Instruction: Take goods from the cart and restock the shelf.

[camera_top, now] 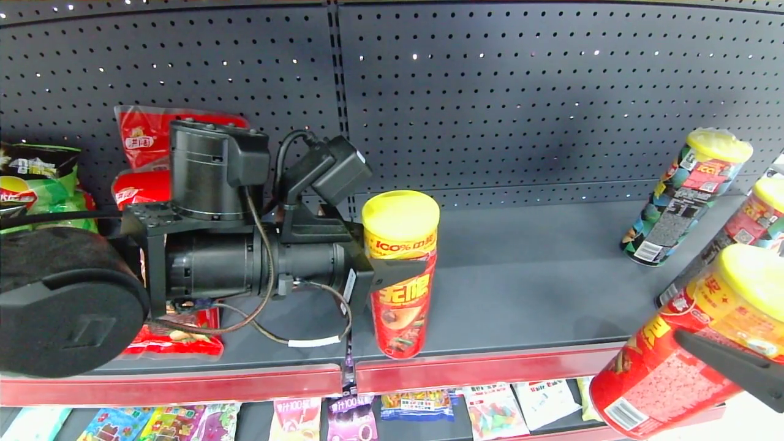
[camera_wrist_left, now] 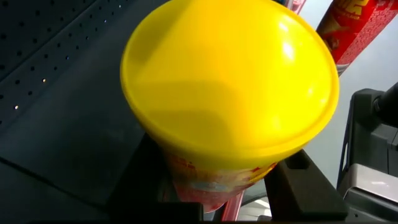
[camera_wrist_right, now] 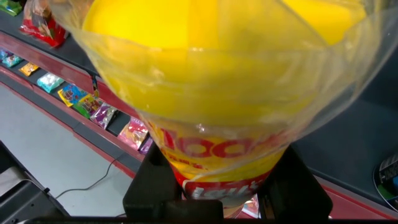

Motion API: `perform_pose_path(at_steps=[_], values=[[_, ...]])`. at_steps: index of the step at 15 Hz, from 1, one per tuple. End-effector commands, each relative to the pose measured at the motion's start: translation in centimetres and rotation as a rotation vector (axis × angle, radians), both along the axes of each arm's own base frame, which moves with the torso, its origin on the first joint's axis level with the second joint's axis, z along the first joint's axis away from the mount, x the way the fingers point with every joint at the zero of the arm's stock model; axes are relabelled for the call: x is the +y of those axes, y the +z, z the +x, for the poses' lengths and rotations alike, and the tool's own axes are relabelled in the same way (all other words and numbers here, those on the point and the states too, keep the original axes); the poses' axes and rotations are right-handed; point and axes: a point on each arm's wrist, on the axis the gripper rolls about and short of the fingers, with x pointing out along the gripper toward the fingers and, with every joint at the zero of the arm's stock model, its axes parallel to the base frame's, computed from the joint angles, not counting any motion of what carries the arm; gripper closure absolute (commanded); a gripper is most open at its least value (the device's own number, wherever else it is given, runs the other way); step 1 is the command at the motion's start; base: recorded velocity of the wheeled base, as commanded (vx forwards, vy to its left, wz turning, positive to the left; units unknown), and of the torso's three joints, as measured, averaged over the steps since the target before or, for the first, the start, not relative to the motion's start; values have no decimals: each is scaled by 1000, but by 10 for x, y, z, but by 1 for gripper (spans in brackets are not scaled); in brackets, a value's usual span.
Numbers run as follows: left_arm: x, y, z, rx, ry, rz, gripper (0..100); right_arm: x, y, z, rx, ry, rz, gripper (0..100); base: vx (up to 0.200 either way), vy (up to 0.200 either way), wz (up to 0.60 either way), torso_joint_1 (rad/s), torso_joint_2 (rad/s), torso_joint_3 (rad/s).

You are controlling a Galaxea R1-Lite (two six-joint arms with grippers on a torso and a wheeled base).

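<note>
Where the shelf [camera_top: 520, 275] meets its red front lip, item one: a red can [camera_top: 401, 318] with a yellow lid [camera_top: 400, 214], upright, pinched at mid-height by the left gripper [camera_top: 398, 269]. Whether its base touches the board cannot be told. The left wrist view adds the lid [camera_wrist_left: 230, 87] seen from above and a dark finger [camera_wrist_left: 301, 183] pressed to the can's side.

Item two: a second red can [camera_top: 661, 373], tilted, out in front of the lip at the right, clamped by the right gripper [camera_top: 729, 358]. The right wrist view adds a clear cover [camera_wrist_right: 211, 68] over its yellow top, small packets [camera_wrist_right: 93, 102] below the lip, and a cable [camera_wrist_right: 93, 182] on the floor.

Head view extras: patterned cans [camera_top: 686, 196] on the shelf at the right, snack bags [camera_top: 147, 147] at the left.
</note>
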Motion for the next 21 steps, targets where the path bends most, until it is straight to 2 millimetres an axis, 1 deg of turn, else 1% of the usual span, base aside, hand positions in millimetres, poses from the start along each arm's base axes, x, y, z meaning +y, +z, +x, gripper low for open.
perform_pose_path(at_steps=[1,11,12,18,21], values=[[0,0,0,1,-2,0,100,0,0,0,-3,1,0,100,0,0,0,0,0,0],[-2,-1,-1,2,-2,5,100,0,-1,0,2,1,-1,100,0,0,0,0,0,0],[-3,-1,-1,1,-2,5,0,0,-1,0,2,1,-1,100,0,0,0,0,0,0],[-2,-1,-2,4,5,5,0,0,-1,0,2,1,-1,100,0,0,0,0,0,0],[10,-5,-14,13,29,19,0,1,5,3,-7,7,1,100,0,0,0,0,0,0]])
